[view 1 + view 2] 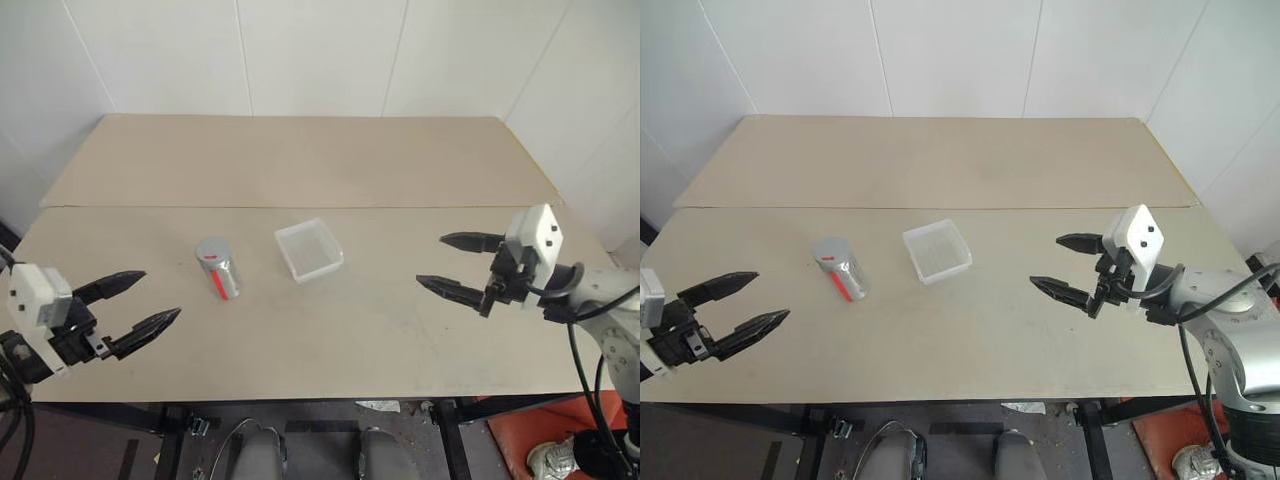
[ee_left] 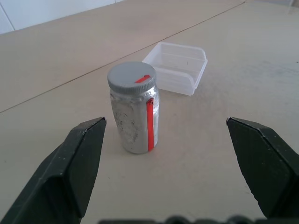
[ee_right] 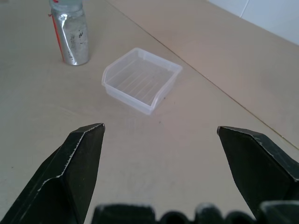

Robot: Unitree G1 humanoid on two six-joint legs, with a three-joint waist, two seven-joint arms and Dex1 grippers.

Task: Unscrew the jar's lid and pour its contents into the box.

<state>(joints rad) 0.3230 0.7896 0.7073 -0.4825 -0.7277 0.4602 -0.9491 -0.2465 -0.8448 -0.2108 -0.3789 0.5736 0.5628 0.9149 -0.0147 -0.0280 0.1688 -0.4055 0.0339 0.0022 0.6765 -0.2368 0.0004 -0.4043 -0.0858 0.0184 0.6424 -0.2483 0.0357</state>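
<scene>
From the head camera I saw the small silvery-grey cylindrical jar with a red stripe down its side standing upright on the pale beige worktop, a little left of centre. Its round greyish-white screw lid, marked with a short red dash, was still seated on the mouth. Just to the jar's right, near but apart from it, sat the small square shallow box of translucent white plastic, turned slightly askew to the worktop's edge; I could see nothing inside it. I could not make out the jar's contents through its silvery wall.

My left claw hung over the near left part of the worktop, its two black fingers spread wide apart and gripping nothing, aimed toward the jar. In the left wrist view the jar stood between the two fingertips but beyond them, untouched, with the box behind it. Nothing lay between that claw and the jar.

My right claw hovered over the right side of the worktop, fingers likewise spread wide and empty, pointing leftward at the box. From its wrist camera the box lay ahead with bare worktop in between, and the jar stood farther off past it.

A seam ran across the worktop behind both things, and white wall panels closed off the far side.
</scene>
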